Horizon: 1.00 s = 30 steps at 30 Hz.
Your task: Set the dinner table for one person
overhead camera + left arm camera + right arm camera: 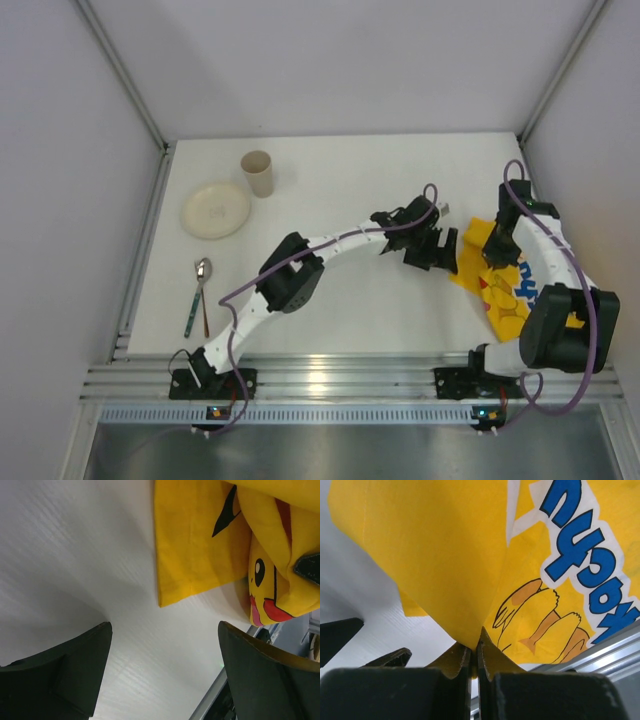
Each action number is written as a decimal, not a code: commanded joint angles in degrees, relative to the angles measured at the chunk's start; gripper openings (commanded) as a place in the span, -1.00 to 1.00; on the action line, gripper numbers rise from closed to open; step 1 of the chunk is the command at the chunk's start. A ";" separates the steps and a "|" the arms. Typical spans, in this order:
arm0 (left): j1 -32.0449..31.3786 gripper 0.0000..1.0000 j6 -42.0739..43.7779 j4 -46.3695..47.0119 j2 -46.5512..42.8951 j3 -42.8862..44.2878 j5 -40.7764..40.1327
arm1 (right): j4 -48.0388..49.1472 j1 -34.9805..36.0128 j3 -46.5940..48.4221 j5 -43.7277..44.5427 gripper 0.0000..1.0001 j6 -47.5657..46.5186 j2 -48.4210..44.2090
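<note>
we count one spoon (201,285), one plate (215,210), one cup (257,173), all well left of the one yellow cloth mat (445,555). left gripper (165,625), just left of the mat, stands wide and empty; right gripper (476,642) is closed on its fold. the dinner table (340,190) under the mat is stiff, heavy, we think: nothing to grip.

Top view: we note even, diffuse light w/ soft shadows on the dinner table (350,170); glare spots on the front rail (320,385). L wrist: fingers (65,675) blurred, dim shadow near them. R wrist: cloth (420,545) bright, sharp.
</note>
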 commanded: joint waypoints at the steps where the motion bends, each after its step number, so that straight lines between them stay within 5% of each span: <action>1: 0.16 0.84 -4.85 8.13 1.11 -1.54 3.85 | -2.10 -1.13 0.29 0.52 -1.00 -1.92 -3.01; 7: -1.51 0.69 -8.54 13.86 6.73 2.75 6.31 | -2.36 -1.22 0.64 -1.41 -1.00 -2.01 -1.96; 13: -2.66 0.21 -11.00 14.21 10.87 5.23 6.75 | -2.71 -1.22 2.13 -2.03 -1.00 -2.28 0.32; 18: -2.83 -0.55 -12.23 14.74 12.10 4.79 7.63 | -2.63 -1.22 3.01 -2.56 -1.00 -2.19 1.90; 19: -2.83 -1.00 -12.23 14.21 11.93 4.79 7.46 | -2.54 -1.22 3.19 -2.65 -1.00 -2.19 2.43; 25: -0.30 -1.00 -7.41 8.51 5.27 3.74 7.19 | -2.54 -1.22 4.85 -2.74 -1.00 -2.19 4.10; 30: 7.00 -1.00 0.58 -0.18 -8.70 -10.58 9.04 | -3.33 -1.22 8.37 -2.29 -1.00 -2.01 5.25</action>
